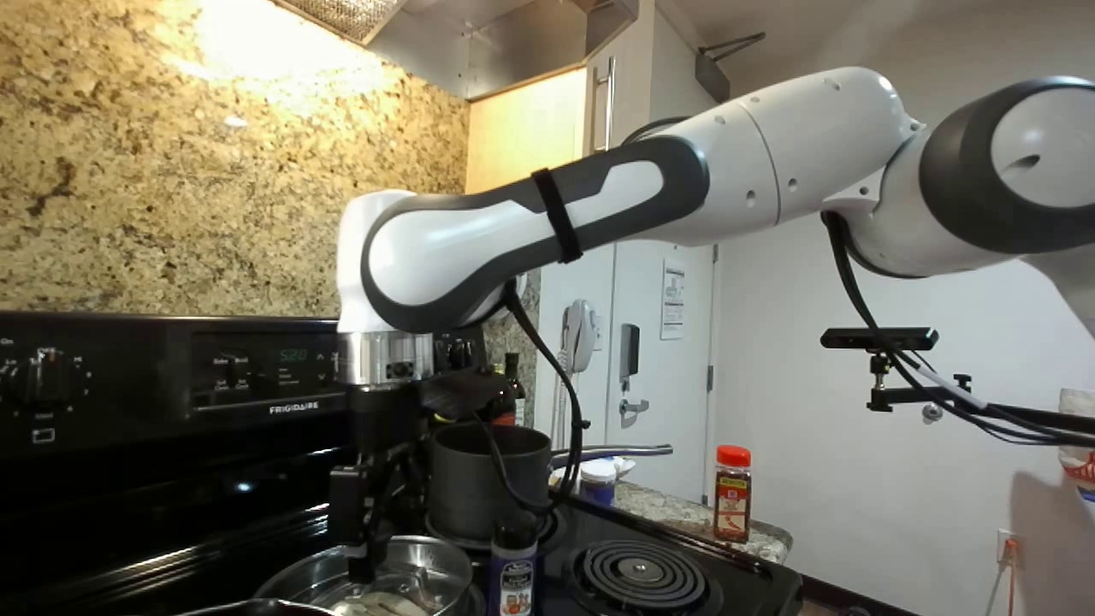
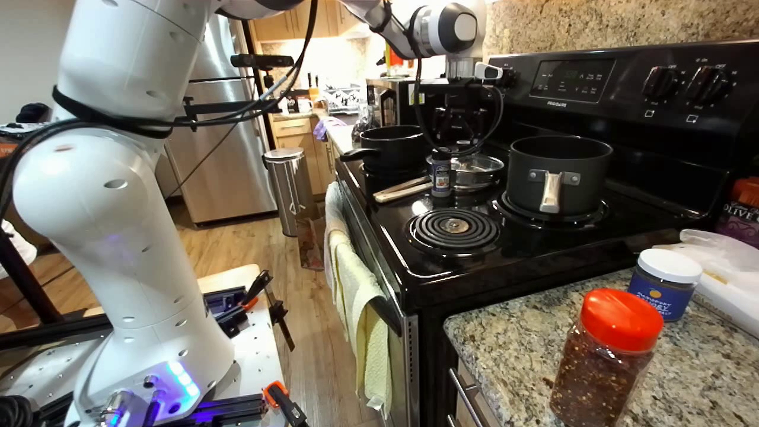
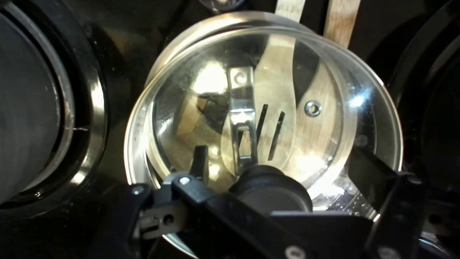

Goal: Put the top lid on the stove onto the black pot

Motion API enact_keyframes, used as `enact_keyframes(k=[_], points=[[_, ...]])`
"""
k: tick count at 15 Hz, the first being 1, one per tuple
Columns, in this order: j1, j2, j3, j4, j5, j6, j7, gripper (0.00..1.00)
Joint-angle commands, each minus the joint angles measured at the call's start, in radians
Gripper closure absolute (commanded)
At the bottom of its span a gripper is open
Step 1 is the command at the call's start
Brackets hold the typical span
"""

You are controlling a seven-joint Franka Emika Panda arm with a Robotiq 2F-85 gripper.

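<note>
A clear glass lid (image 3: pixel 179 118) with a steel rim and black knob (image 3: pixel 273 192) lies over a shiny steel pan (image 2: pixel 479 179) on the black stove (image 2: pixel 427 261). My gripper (image 3: pixel 285 171) is open, with the knob between its parted fingers in the wrist view; I cannot tell whether either finger touches it. In both exterior views the gripper (image 1: pixel 368 530) (image 2: pixel 455 127) points down over the lid (image 2: pixel 477 159). The tall black pot (image 1: pixel 488 483) (image 2: pixel 560 175) stands uncovered on the neighbouring burner. Its side shows at the left of the wrist view (image 3: pixel 25 108).
Wooden utensils (image 3: pixel 341 21) run under the lid, handles toward the stove front. A small labelled bottle (image 1: pixel 515 577) (image 2: pixel 440 175) stands close to the steel pan. A black saucepan (image 2: pixel 394 148) is on its far side. A bare coil burner (image 2: pixel 455 228) is in front of the pot.
</note>
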Motion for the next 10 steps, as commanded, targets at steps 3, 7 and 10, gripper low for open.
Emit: enact_keyframes(k=[3,7,10], points=[[-0.004,0.021,0.006,0.048,0.01,-0.012,-0.026,0.0],[0.001,0.052,0.005,0.092,0.008,-0.023,-0.023,0.0],[0.003,0.071,0.002,0.115,0.007,-0.03,-0.017,0.26]])
